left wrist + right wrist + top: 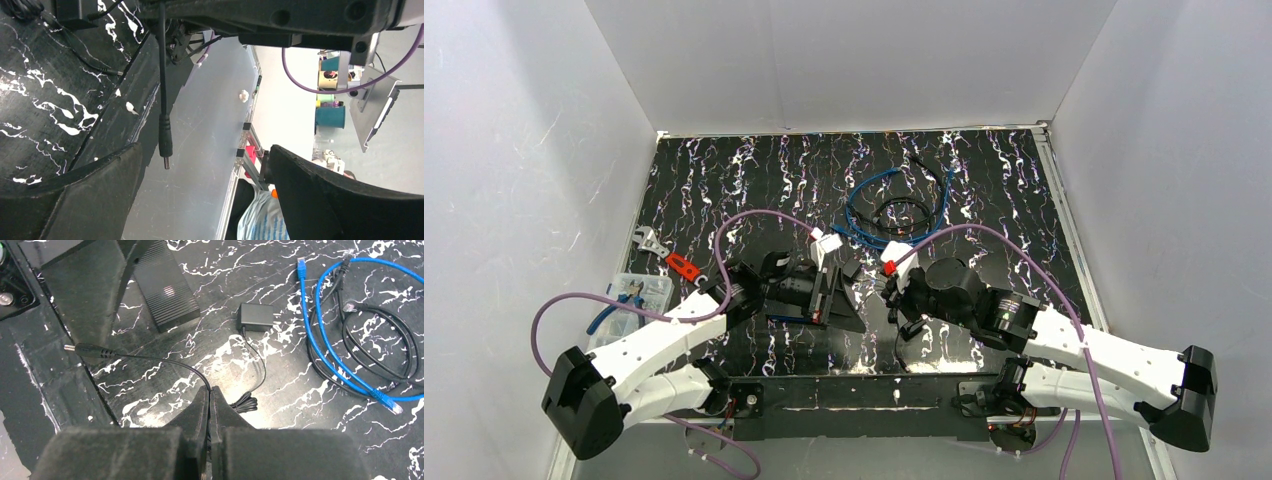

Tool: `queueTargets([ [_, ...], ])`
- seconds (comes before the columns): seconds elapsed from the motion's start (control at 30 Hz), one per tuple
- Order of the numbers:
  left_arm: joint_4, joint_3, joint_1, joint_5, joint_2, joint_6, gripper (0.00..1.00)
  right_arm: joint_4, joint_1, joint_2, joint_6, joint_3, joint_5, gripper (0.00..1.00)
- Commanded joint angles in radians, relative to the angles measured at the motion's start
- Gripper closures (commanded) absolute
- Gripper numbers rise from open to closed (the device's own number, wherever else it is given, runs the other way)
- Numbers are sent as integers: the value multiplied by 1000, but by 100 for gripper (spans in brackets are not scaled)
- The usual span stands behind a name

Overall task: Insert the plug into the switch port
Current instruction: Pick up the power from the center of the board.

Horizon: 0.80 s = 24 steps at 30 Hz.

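The plug [82,349] is a black barrel plug on a thin black cable. My right gripper [210,390] is shut on that cable a short way behind the plug, which sticks out to the left above the mat. The switch [167,290], a flat ribbed black box, lies just beyond the plug; its port does not show. In the left wrist view the plug [165,145] hangs tip-down between the wide-open fingers of my left gripper [202,150], nearer the left finger [90,200] and touching neither. From above, the left gripper [834,295] and right gripper [892,290] almost meet mid-table.
The cable's power adapter [255,315] lies on the mat beyond my right gripper, with a bundled coil beside it. A blue network cable [320,340] and a black one [385,340] lie looped at the back right. A clear box of tools [639,300] sits at the left edge.
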Motion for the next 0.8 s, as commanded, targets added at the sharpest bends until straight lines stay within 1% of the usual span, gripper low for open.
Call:
queueTargets([
  [0.0,7,-22,-1,-24,-45,-10,3,40,2,1,40,36,68,99],
  [0.07,0,-24,-1,-28,-53,-9,5,40,3,5,40,34,84,99],
  [0.27,-3,-24,-2,-20,-60,-11,25,39,3,11,74,39,97,99],
  [0.33,-2,-25,-1,-19,-59,-10,29,42,3,11,80,39,89,99],
  [0.77,-2,-24,-1,-13,-39,3,43,43,3,3,82,43,64,99],
])
